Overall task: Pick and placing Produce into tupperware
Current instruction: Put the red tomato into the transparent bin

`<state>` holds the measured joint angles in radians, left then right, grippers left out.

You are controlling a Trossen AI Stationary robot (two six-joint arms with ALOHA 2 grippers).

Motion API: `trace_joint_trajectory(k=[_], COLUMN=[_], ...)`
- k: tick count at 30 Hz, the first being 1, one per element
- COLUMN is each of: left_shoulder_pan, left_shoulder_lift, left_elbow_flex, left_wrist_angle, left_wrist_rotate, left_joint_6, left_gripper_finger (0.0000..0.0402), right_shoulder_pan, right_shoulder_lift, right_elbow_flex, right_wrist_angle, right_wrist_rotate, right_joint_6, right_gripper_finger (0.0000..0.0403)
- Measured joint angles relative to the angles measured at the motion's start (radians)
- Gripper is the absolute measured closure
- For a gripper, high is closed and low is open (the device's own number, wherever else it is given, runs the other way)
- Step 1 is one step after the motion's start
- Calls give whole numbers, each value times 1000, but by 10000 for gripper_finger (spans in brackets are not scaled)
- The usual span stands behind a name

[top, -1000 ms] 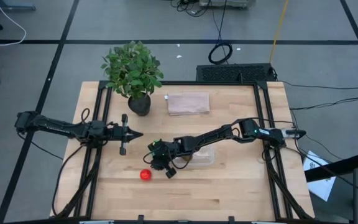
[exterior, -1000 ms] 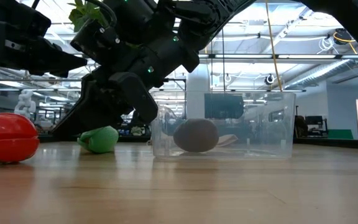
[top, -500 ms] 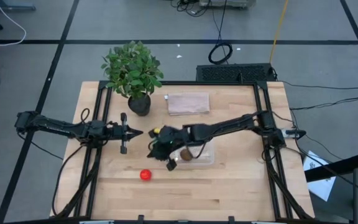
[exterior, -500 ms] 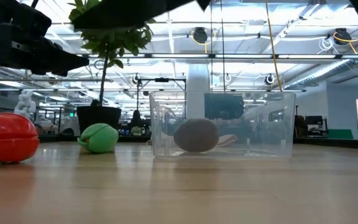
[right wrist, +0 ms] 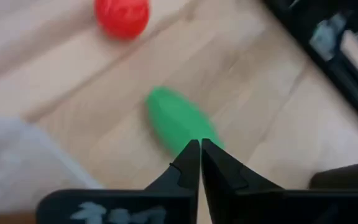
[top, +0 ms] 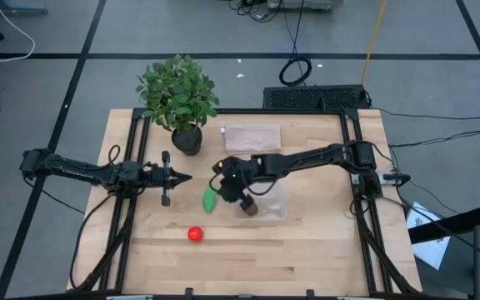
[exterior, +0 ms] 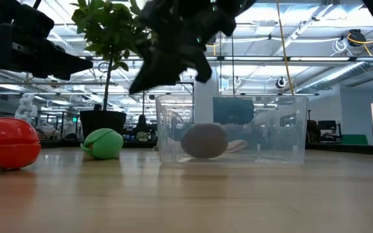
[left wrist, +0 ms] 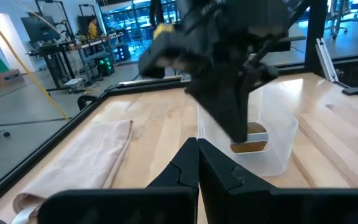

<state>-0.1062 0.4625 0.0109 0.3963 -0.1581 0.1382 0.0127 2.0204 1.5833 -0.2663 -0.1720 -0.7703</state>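
- green piece [top: 210, 201]: plain bright green, no pattern
- red piece [top: 195, 234]: solid red, glossy, at 7 o'clock from the green one
- kiwi piece [exterior: 204, 140]: dull brown-grey, inside the container
- tupperware [exterior: 283, 139]: clear, colourless
- cloth-like flat piece [top: 252, 138]: pale pinkish beige
- potted plant [top: 177, 90]: green leaves, black pot
- table [top: 307, 250]: light wood grain, black frame rails
- right gripper [right wrist: 195, 163] and left gripper [left wrist: 197, 163]: black fingers
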Motion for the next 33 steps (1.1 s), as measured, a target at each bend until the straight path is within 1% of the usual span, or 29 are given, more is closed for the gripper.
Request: trace_joint_trajectory(k=[7,10,13,17,21,25,30,33], left_shoulder_pan=[0,0,0,0,0,0,0,0], left_shoulder_lift=[0,0,0,0,0,0,0,0], left_elbow_flex=[0,0,0,0,0,0,0,0], left_wrist_angle=[-3,-6,-17,-34,-28,-25,-24,-24], left_wrist_rotate=[-6,-8,-9,-32,-23,-22,-22,-22], left_joint_6=[-12,-17,-8,20,44,32,35,33], left_gripper_finger=[400,400,401,401,401,401,400,400], right_shoulder_pan=[-19,-20,-29,-52,-63,-69,-101,-127], right_shoulder_lift=[-1,0,-25,-86,-175,-298,-483,-594], right_elbow_flex=[-31,-32,-32,-33,-66,-188,-418,-535], right_wrist_angle=[106,191,225,238,253,369,574,642], right_wrist_rotate=[-6,15,16,-45,-99,-115,-170,-170], right_joint_6=[53,97,151,229,277,314,431,486], right_gripper_finger=[334,325,341,391,399,402,402,403])
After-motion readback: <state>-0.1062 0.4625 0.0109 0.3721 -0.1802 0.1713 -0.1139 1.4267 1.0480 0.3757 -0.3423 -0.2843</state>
